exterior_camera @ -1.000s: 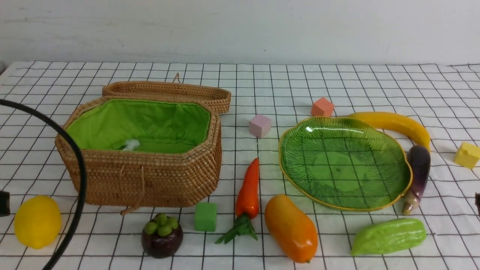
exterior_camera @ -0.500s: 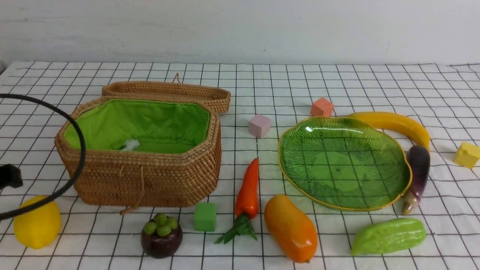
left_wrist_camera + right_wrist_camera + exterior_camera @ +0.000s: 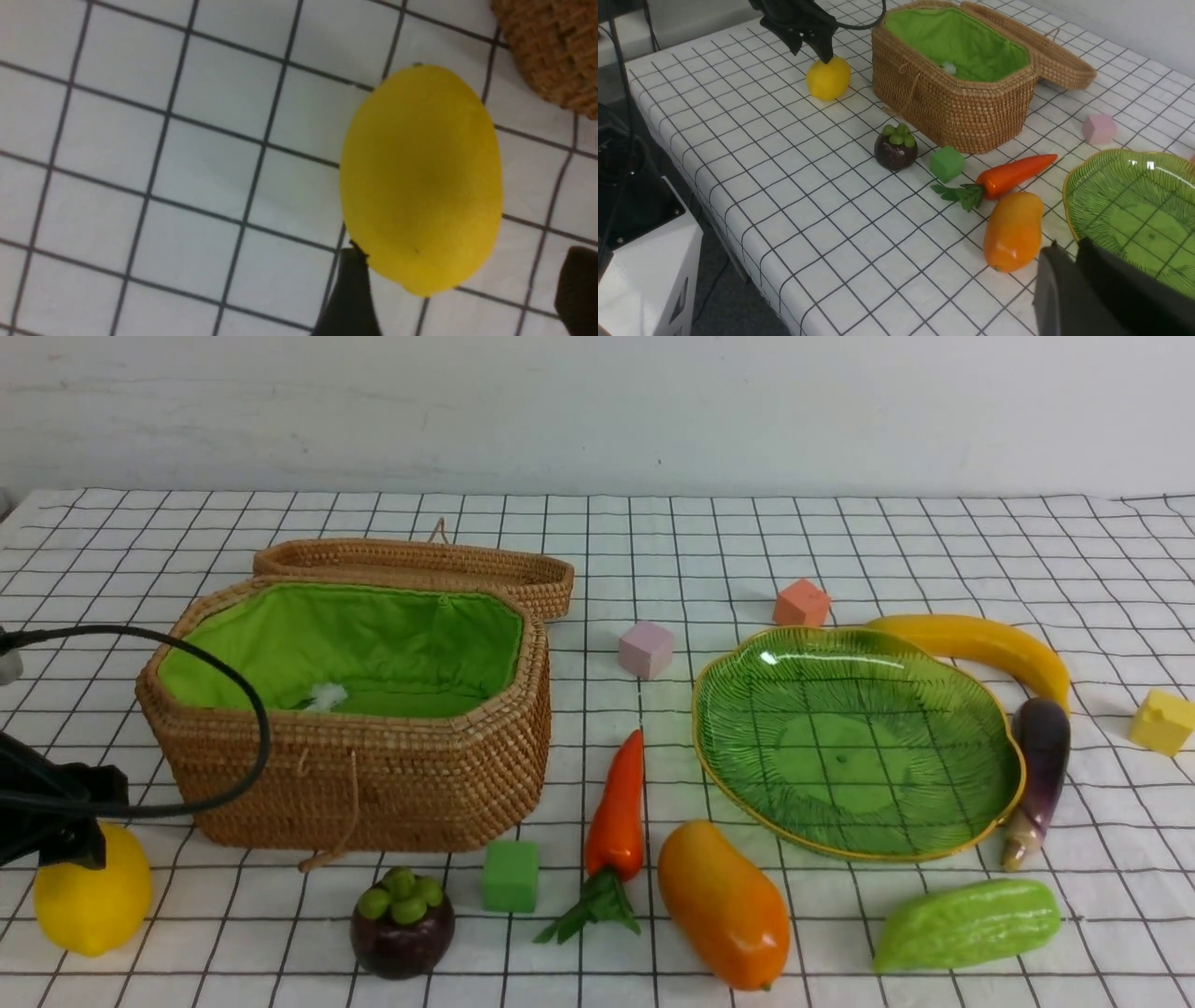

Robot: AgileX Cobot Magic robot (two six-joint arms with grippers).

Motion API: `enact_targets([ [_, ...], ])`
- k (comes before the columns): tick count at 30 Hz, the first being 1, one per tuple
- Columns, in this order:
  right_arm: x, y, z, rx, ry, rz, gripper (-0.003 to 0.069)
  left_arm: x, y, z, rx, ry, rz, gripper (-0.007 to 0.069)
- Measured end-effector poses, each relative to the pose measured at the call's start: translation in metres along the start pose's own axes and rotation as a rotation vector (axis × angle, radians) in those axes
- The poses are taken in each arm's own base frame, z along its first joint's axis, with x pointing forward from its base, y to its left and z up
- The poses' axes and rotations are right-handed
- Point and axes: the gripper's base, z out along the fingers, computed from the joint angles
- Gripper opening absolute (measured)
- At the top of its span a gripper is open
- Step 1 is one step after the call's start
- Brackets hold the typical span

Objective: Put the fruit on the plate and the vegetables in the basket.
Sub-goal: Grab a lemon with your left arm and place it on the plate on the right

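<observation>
The fruit lies on the cloth: lemon (image 3: pixel 89 896), mangosteen (image 3: pixel 403 924), mango (image 3: pixel 724 903), banana (image 3: pixel 980 644). So do the vegetables: carrot (image 3: pixel 618 812), eggplant (image 3: pixel 1041 765), gourd (image 3: pixel 966 924). The green plate (image 3: pixel 859 747) and the open basket (image 3: pixel 373 775) hold none of them. My left gripper (image 3: pixel 462 305) is open just above the lemon (image 3: pixel 420 177), its fingers on either side of one end, not touching. It also shows at the front view's left edge (image 3: pixel 61 826). My right gripper (image 3: pixel 1069 246) is shut and empty, high above the table.
Small cubes lie about: green (image 3: pixel 512 875), pink (image 3: pixel 646 649), orange (image 3: pixel 801 604), yellow (image 3: pixel 1163 721). The left arm's black cable (image 3: pixel 238 709) loops in front of the basket's left wall. The basket lid (image 3: pixel 420 565) lies open behind. The table's edge (image 3: pixel 714 219) drops off beyond the lemon.
My left arm has come in from the left edge and now sits over the lemon with its jaws open. Its cable has swung right. Nothing on the cloth has moved.
</observation>
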Motion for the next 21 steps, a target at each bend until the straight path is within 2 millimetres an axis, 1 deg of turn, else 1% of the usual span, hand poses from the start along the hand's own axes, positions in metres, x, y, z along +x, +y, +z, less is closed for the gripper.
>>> enact_targets([
  [1, 0.000, 0.000, 0.000, 0.000, 0.001, 0.000, 0.0081, -0.001, 0.000, 0.001, 0.000, -0.005, 0.001, 0.0588],
  [2, 0.000, 0.000, 0.000, -0.003, 0.001, 0.001, 0.0083, -0.003, 0.000, 0.008, -0.002, -0.009, -0.002, 0.0624],
  [3, 0.000, 0.000, 0.000, -0.003, 0.001, 0.001, 0.0084, -0.004, -0.001, 0.013, -0.002, -0.009, -0.010, 0.0639],
  [4, 0.000, 0.000, 0.000, -0.003, 0.001, 0.001, 0.0085, -0.005, -0.001, 0.019, -0.004, -0.009, -0.015, 0.0649],
  [5, 0.000, 0.000, 0.000, -0.003, 0.001, 0.001, 0.0085, -0.005, -0.001, 0.021, -0.005, -0.006, -0.016, 0.0650],
  [8, 0.000, 0.000, 0.000, -0.005, 0.000, 0.002, 0.0087, -0.008, 0.000, 0.034, -0.023, -0.017, 0.003, 0.0641],
  [10, 0.000, 0.001, 0.000, -0.008, -0.001, 0.003, 0.0087, -0.008, 0.000, 0.037, -0.032, -0.020, 0.011, 0.0633],
  [13, -0.001, 0.003, 0.000, -0.029, -0.010, 0.014, 0.0088, -0.009, 0.001, 0.045, -0.045, -0.019, -0.002, 0.0596],
  [16, -0.001, 0.003, 0.000, -0.036, -0.013, 0.017, 0.0088, -0.009, 0.001, 0.050, -0.047, -0.013, -0.014, 0.0579],
  [21, -0.001, 0.003, 0.000, -0.038, -0.014, 0.019, 0.0092, -0.010, 0.001, 0.050, -0.046, -0.017, -0.018, 0.0575],
])
